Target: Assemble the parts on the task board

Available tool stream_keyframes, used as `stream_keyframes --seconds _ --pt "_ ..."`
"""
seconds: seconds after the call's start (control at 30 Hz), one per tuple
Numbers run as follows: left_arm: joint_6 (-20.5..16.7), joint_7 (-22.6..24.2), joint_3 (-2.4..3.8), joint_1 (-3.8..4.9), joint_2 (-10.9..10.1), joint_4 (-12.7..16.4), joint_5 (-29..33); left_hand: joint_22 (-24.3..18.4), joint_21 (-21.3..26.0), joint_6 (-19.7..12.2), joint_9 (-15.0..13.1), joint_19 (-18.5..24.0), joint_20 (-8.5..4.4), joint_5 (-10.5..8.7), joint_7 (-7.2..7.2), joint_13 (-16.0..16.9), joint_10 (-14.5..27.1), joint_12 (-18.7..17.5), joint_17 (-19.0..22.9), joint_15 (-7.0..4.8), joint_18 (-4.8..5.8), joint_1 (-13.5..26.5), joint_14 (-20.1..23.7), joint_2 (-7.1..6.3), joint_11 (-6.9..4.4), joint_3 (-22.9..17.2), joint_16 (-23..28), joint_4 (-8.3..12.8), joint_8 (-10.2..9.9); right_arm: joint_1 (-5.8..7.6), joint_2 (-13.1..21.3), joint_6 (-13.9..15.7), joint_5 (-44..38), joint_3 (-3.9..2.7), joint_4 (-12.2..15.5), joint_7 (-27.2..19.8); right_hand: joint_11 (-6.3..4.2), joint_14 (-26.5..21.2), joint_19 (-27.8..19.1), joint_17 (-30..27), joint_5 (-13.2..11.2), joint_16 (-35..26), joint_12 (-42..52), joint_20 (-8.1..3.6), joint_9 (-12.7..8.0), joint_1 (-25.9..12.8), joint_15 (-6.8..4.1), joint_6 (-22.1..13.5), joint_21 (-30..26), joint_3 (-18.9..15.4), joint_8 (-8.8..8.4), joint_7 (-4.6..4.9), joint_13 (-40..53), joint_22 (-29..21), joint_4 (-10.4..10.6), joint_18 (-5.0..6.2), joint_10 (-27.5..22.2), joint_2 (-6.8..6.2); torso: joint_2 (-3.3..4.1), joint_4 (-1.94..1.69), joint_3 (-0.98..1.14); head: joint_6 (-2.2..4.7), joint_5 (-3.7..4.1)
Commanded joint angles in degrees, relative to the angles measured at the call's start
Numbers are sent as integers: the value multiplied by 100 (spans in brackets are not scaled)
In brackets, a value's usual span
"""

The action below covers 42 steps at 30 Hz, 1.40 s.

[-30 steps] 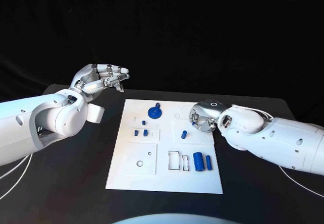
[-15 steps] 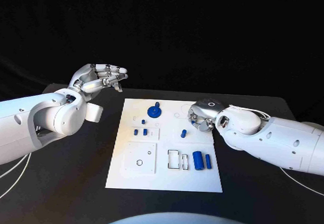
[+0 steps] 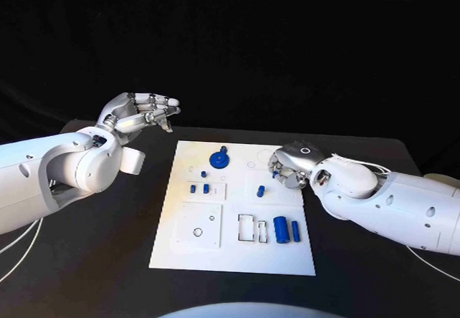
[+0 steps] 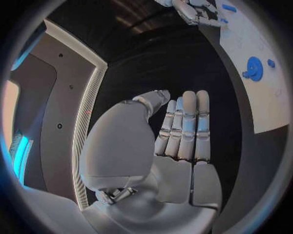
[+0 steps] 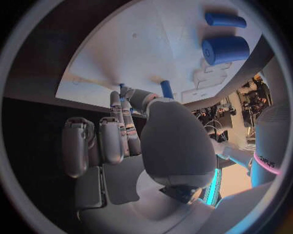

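My right hand (image 3: pixel 290 166) is low over the task board (image 3: pixel 236 256), near its right edge and towards the far end. In my right wrist view the fingers (image 5: pixel 117 122) are drawn together at their tips close to the white plate, with a small blue peg (image 5: pixel 166 88) showing just past them. Whether I am pinching something there or only touching down I cannot tell; the thumb hides the tips.

My left hand (image 3: pixel 141 111) is up off the worktop (image 3: pixel 79 266), well clear of the board to its left. Its fingers (image 4: pixel 186 124) lie straight side by side with the thumb folded across, and it holds nothing.

As for progress, I judge the job early to middling. A blue gear (image 3: pixel 220 159) sits at the far end of the board and looks seated on its post. Small blue pegs (image 3: pixel 197 188) stand in the left middle panel, another one (image 3: pixel 259 191) near my right hand. But a thick blue cylinder (image 3: pixel 281 229) and a thin blue rod (image 3: pixel 296 231) lie flat beside an open rectangular slot (image 3: pixel 246 227), and a round hole (image 3: pixel 198 232) in the near left panel is unfilled. So those loose pieces look to be what is left
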State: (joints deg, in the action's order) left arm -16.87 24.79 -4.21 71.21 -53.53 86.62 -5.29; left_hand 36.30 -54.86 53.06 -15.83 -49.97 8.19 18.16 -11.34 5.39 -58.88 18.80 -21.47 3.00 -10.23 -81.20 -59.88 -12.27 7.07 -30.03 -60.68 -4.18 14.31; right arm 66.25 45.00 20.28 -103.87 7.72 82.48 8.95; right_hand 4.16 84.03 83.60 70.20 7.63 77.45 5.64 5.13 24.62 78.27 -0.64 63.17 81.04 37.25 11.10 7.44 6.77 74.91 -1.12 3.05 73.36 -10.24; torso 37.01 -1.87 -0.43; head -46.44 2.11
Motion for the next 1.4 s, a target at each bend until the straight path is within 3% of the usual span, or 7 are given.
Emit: stream_keyframes --seconds 0.03,0.3,0.63,0.73,1.07,1.4 --pt "14 -24 4 6 15 -8 34 -8 27 -20 -5 -27 8 -14 7 2 -26 21 -3 -21 -38 -29 -5 10 17 35 -30 14 28 39 55 399 -20 -21 120 31 -96 267 139 15 35 29 15 -20 13 -57 -52 38 42 5 41 -4 -8 920 -8 -82 129 34 -1 6 5 17 0" --pt "25 -41 4 6 34 -40 34 -13 34 -40 0 -31 9 -11 -1 -2 -4 18 2 -14 -35 -28 4 8 26 41 -24 14 25 106 251 548 169 -60 527 -6 -99 267 142 9 20 32 10 -22 25 -86 -54 38 49 -5 48 -9 0 928 -5 -83 134 25 8 4 4 24 -26" --pt "52 -56 4 5 81 -62 37 -13 34 -40 0 -31 9 -11 -1 -2 -4 18 2 -14 -35 -28 4 8 26 41 -24 14 25 88 146 537 416 -67 1172 -82 -100 265 138 0 13 30 5 -23 30 -104 -55 35 45 -10 51 -10 4 926 -2 -82 133 22 7 -1 4 -3 -264" --pt "59 -55 4 4 125 -73 49 -16 37 -50 2 -32 9 -10 -5 -5 6 18 4 -11 -35 -28 8 7 30 44 -22 15 23 27 -26 485 437 -48 1283 -111 -99 263 135 -11 12 25 1 -23 33 -113 -55 31 41 -13 51 -10 5 924 1 -81 130 23 5 -14 -5 -31 -386" --pt "87 -84 4 5 291 -93 66 -19 42 -57 4 -32 11 -9 -9 -6 12 20 6 -7 -34 -23 12 11 34 47 -20 10 23 -263 -606 265 491 28 1212 -196 -101 260 129 -21 -52 29 -17 -24 52 -158 -56 13 34 -29 57 -17 17 924 12 -78 123 39 15 -11 -20 -102 -622" --pt "108 -115 4 8 380 -84 68 -20 44 -60 5 -32 11 -9 -9 -6 14 21 7 -5 -33 -21 14 14 35 47 -19 8 24 -478 -926 44 478 82 984 -175 -98 255 122 -42 -75 21 -30 -25 59 -177 -55 -4 24 -39 55 -16 21 919 14 -76 112 39 17 5 -6 -165 -721"
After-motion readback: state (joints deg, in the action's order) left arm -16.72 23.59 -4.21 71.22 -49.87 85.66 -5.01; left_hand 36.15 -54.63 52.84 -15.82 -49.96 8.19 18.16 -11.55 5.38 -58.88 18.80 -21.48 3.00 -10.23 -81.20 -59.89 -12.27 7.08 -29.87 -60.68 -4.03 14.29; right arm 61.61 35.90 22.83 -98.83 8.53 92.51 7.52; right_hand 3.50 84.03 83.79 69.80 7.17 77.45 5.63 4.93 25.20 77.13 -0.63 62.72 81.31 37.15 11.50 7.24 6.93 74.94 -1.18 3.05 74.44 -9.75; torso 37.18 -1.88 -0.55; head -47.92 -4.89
